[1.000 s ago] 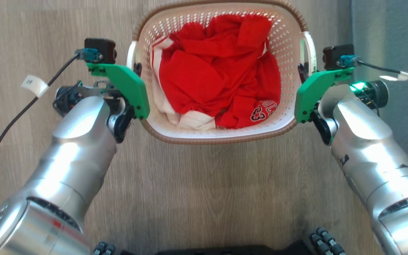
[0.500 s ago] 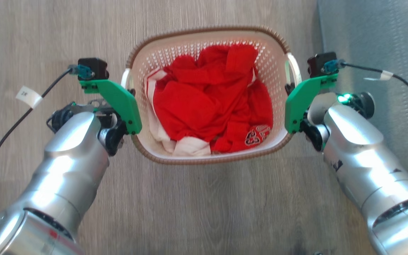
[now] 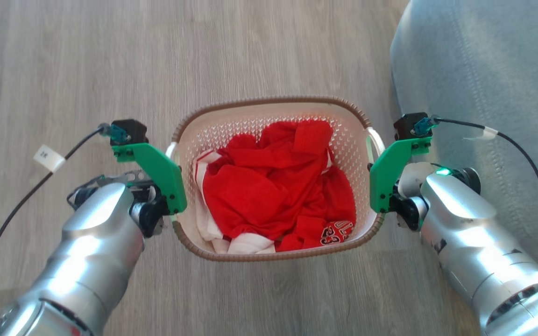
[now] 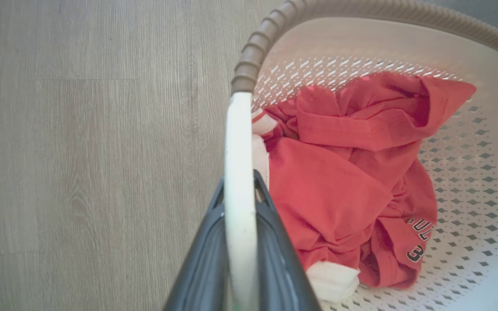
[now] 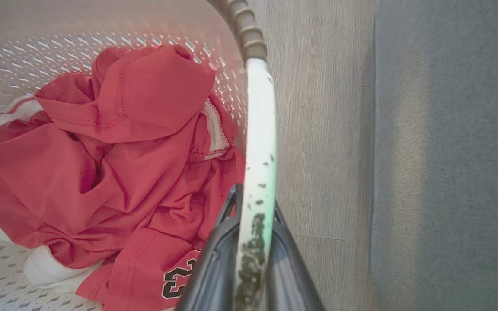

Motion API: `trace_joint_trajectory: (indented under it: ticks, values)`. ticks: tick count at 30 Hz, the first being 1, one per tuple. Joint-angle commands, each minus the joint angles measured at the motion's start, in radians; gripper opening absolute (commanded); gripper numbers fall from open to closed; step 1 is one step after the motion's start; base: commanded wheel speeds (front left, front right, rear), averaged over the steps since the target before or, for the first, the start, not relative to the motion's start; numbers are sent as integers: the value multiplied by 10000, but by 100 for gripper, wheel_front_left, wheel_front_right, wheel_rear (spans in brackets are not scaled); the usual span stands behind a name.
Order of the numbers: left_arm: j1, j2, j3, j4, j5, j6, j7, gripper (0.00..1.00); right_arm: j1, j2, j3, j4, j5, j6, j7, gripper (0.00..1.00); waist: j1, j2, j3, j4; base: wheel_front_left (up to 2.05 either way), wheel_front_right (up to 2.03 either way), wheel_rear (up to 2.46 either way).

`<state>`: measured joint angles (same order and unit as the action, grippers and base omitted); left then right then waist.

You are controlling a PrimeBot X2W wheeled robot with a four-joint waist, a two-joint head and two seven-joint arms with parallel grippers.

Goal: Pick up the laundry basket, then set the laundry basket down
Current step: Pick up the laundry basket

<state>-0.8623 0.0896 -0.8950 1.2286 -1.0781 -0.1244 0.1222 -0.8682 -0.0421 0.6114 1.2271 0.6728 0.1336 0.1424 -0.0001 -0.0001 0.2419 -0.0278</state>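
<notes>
my left gripper (image 4: 239, 192) and right gripper (image 5: 255, 196) stay clamped on the white side handles (image 4: 238, 138). the laundry basket (image 3: 273, 103) between them looks smaller in head view than a second ago, but i'm lifting it up.

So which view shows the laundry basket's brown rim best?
The head view: the laundry basket appears whole, with nearly all its brown rim. The left wrist view catches one curved stretch beyond the handle clamped in the left gripper; the right wrist view, a short piece beyond the right gripper.
</notes>
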Motion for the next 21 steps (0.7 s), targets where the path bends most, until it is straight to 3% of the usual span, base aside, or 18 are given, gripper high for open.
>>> trace_joint_trajectory:
  ticks: [1, 21]
  values:
    - [-380, 614, 227, -67, -140, -63, -80, 0, 199, -143, 131, -17, 94, -29, 79, 0, 1, 1, -370, -27, 0, 0, 0]
    - [637, 698, -110, 66, -727, -63, 817, 0, 997, -133, 893, 236, 949, -29, 867, 0, 1, 1, -2104, -70, 0, 0, 0]
